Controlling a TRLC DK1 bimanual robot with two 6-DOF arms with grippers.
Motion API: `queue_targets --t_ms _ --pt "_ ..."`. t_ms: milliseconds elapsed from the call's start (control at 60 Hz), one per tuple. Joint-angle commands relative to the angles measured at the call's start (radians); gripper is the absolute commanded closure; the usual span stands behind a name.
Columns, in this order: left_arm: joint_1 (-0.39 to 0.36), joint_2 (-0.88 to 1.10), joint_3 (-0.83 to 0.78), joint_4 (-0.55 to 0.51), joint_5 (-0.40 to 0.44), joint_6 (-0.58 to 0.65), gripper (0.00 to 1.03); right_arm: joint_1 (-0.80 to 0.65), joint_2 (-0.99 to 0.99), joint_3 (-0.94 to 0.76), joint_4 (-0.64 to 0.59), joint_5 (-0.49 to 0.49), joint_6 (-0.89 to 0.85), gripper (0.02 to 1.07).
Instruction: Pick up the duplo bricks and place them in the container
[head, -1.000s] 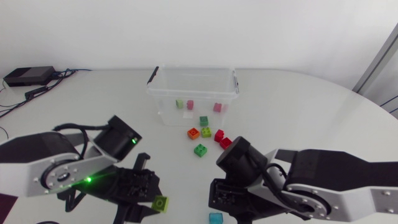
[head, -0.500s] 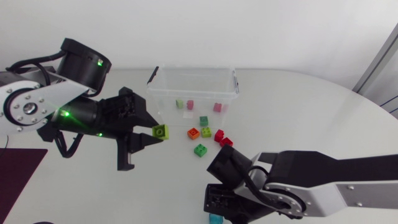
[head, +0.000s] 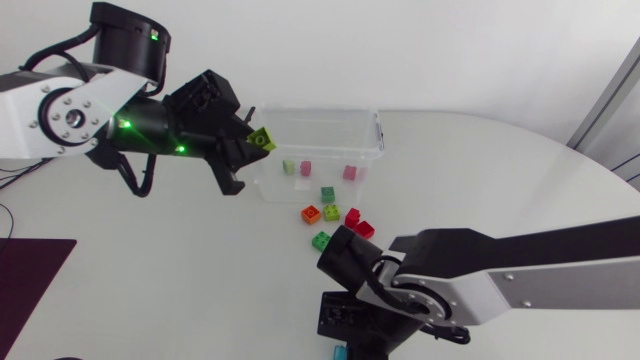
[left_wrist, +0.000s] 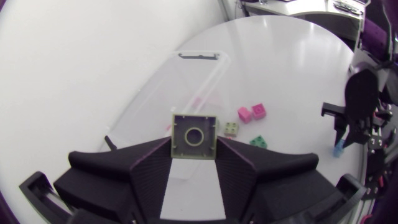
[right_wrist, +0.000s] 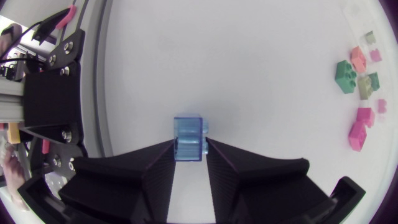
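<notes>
Table (head: 500, 180): white, fills most of the head view.
Right arm (head: 520, 280): enters at lower right and is stretched across to bottom centre. Its wrist is just below the loose bricks.
Left arm (head: 70, 115): enters at upper left, raised above the table, green LEDs lit.
Container (head: 310, 140): clear tub, upper centre, lid off. Three small bricks are seen inside through the near wall, one pale green (head: 289, 167) and two pink (head: 306, 168).
Left gripper (head: 255, 142): fingers are pinched on a lime brick (head: 262, 139), which is held at the container's upper-left corner, at rim level. In the wrist view the brick's hollow underside (left_wrist: 194, 135) faces the camera, with the container ahead of the fingers.
Right gripper (head: 345, 325): pointed down at the bottom edge, fingers closed on a blue brick (right_wrist: 189, 138) from both sides. The brick looks to be at table level.
Loose bricks: a cluster lies centre frame, between the container and the right arm's wrist. It holds teal (head: 327, 194), orange (head: 311, 213), lime-green (head: 331, 211), two red (head: 352, 216) and green (head: 321, 241) bricks; the green one is nearest the wrist.
</notes>
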Motion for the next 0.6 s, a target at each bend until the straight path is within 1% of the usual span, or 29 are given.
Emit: queue_targets --t_ms 0,67,83,200,217,300,533,583 --pt "0.007 0.062 0.057 0.036 -0.015 -0.067 0.62 -0.015 -0.040 0.006 -0.022 -0.009 0.015 0.89" --pt "0.007 0.095 0.085 0.052 -0.032 -0.085 0.62 -0.025 -0.069 0.006 -0.033 -0.010 0.016 0.89" --pt "0.007 0.114 0.097 0.073 -0.041 -0.104 0.62 -0.027 -0.077 0.008 -0.036 -0.010 0.016 0.89" --pt "0.004 0.186 0.155 0.092 -0.069 -0.125 0.61 -0.053 -0.134 0.017 -0.058 -0.010 0.016 0.89" --pt "-0.001 0.224 0.181 0.102 -0.087 -0.133 0.61 -0.064 -0.154 0.026 -0.065 -0.010 0.015 0.89" --pt "-0.006 0.278 0.213 0.141 -0.119 -0.151 0.61 -0.090 -0.187 0.045 -0.074 -0.010 0.013 0.89" --pt "-0.006 0.445 0.362 0.150 -0.173 -0.177 0.60 -0.177 -0.246 0.120 -0.110 -0.009 0.007 0.89" --pt "-0.007 0.473 0.387 0.150 -0.184 -0.181 0.59 -0.193 -0.253 0.135 -0.111 -0.009 0.006 0.89"
